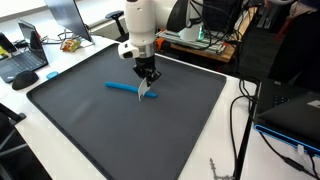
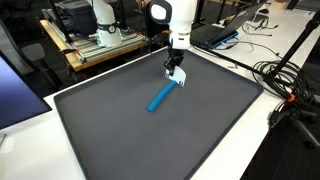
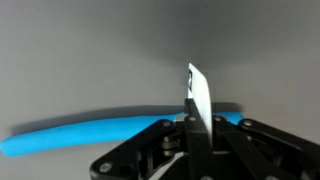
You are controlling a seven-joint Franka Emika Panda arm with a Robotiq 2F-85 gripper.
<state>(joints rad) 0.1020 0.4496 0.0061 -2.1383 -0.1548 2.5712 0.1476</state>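
Jaws clamp one white strip beside one blue stick.

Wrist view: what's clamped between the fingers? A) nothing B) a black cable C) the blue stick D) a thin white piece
D: the gripper is shut on the white piece, which stands up between its jaws, while the blue stick lies across the grey mat behind it.

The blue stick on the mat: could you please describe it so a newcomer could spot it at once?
A dark grey mat covers the table. Near its middle, by the tip of the robot's pincer, lies a slim stick. It alone is bright blue; the piece clamped in the pincer is white.
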